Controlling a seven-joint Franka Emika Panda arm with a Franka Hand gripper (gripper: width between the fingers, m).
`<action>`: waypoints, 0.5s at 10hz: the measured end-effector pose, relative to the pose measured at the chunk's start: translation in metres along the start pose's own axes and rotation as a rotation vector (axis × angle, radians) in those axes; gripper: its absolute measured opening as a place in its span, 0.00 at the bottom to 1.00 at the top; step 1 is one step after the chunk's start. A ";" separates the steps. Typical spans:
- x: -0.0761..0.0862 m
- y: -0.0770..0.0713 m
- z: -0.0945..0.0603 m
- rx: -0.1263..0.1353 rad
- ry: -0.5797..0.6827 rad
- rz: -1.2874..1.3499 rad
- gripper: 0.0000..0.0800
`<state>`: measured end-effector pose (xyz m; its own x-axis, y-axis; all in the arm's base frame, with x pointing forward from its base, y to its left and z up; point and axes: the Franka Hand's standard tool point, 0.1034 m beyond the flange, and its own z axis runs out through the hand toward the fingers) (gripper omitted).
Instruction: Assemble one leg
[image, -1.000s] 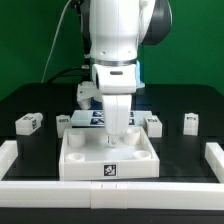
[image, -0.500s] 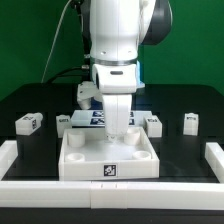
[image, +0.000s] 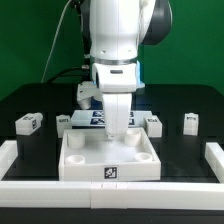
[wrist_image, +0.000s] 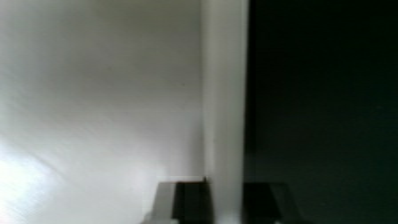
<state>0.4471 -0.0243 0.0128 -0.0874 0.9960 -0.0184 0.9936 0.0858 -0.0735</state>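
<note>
The big white square tray (image: 108, 160) lies at the front middle of the black table. My gripper (image: 118, 138) reaches down at the tray's back wall. In the wrist view the two dark fingers (wrist_image: 183, 203) stand on either side of a narrow white strip of that wall (wrist_image: 222, 100), touching it, so my gripper (wrist_image: 224, 192) looks shut on it. Small white legs with square tags stand behind the tray: two at the exterior view's left (image: 28, 122) (image: 65, 121) and two at its right (image: 153, 123) (image: 190, 122).
The marker board (image: 92, 117) lies behind the tray, partly hidden by the arm. White raised rails run along the table's front (image: 110, 188) and both sides. A green wall stands behind.
</note>
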 end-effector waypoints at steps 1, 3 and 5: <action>0.000 0.000 0.000 0.000 0.000 0.000 0.08; 0.013 0.006 -0.002 -0.007 0.004 0.035 0.08; 0.043 0.013 -0.001 -0.012 0.018 0.064 0.08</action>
<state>0.4568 0.0196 0.0125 -0.0227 0.9997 -0.0052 0.9979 0.0223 -0.0603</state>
